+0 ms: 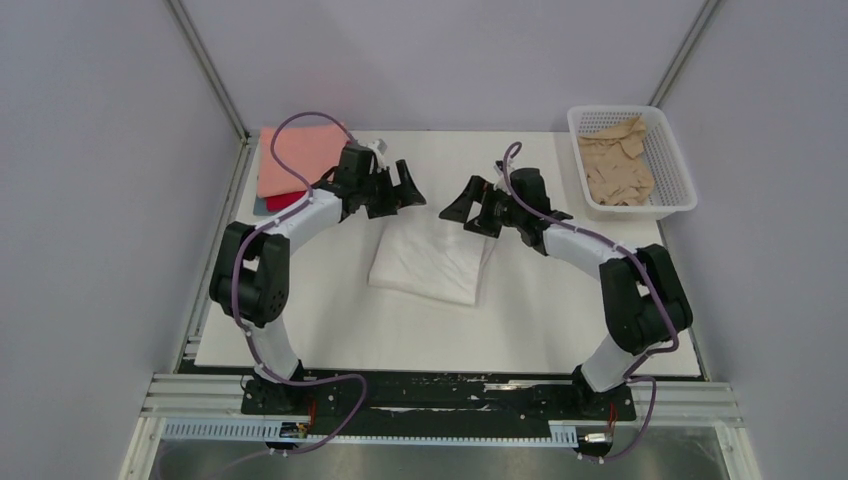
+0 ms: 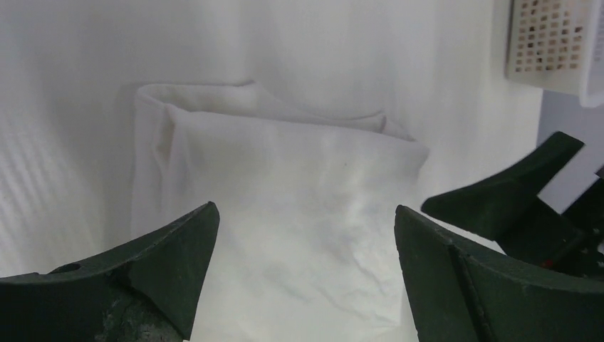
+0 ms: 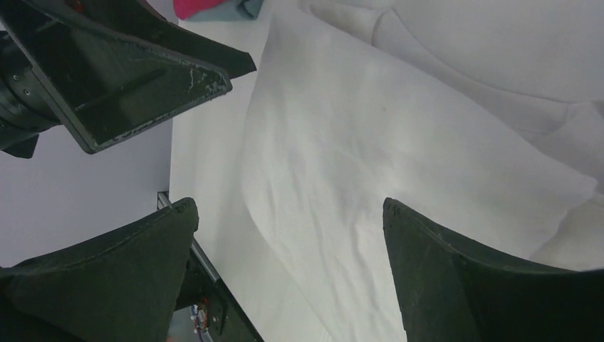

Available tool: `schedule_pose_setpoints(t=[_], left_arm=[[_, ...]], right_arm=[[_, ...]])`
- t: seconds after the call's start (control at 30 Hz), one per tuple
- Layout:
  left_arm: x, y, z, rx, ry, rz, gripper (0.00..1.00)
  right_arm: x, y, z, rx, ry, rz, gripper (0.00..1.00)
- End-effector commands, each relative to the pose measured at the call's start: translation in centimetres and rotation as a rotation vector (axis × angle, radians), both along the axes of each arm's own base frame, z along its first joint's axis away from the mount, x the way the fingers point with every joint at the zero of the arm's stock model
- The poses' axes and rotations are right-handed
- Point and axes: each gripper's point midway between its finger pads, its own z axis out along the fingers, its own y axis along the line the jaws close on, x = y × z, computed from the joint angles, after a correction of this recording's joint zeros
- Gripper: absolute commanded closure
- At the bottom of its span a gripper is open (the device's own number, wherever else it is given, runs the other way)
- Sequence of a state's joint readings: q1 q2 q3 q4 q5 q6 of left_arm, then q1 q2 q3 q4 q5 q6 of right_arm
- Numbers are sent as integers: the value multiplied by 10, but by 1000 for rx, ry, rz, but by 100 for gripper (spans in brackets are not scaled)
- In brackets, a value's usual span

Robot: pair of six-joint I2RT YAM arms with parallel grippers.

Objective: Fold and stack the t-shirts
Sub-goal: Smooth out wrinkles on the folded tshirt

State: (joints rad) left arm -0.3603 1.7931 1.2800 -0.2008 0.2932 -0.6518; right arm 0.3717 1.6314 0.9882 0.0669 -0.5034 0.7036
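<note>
White t-shirt: the white t-shirt [image 1: 432, 262] lay as a folded rectangle in the middle of the surface [image 1: 330, 320], and nothing gripped it.
Left claw: the left claw [image 1: 402, 192] hovered over the far left edge of the white t-shirt, jaws wide apart and empty.
Right claw: the right claw [image 1: 462, 205] hovered over its far right edge, jaws also wide apart and empty.
Stack: far left of the white t-shirt, the salmon-pink shirt [image 1: 297, 160] lay on the red shirt [image 1: 285, 200] and the grey-blue shirt [image 1: 261, 205].
Tan t-shirt: the tan t-shirt [image 1: 617, 165] lay crumpled in the basket [image 1: 683, 190], far right of the white t-shirt.
Step in hand: the folding looked finished; the stacking was not yet done.
Next move: probably to grip all layers at one edge, so that the fold did not open on the way to the stack.
</note>
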Motion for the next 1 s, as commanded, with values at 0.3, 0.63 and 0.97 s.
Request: schedule_pose_setpoints(t=[0.3,0.63,0.97], left_arm=[[13,-5,-82,32,161,15,0],[4,5,-83,71,151,23,0],[-27,8,31,-7,-44,-23,0]], right_arm=[[41,-18,-84,-25,129,-62,0],[56,-26,-72,-103,56,-31,0],[-20,7,12,-46,-130,139,0]])
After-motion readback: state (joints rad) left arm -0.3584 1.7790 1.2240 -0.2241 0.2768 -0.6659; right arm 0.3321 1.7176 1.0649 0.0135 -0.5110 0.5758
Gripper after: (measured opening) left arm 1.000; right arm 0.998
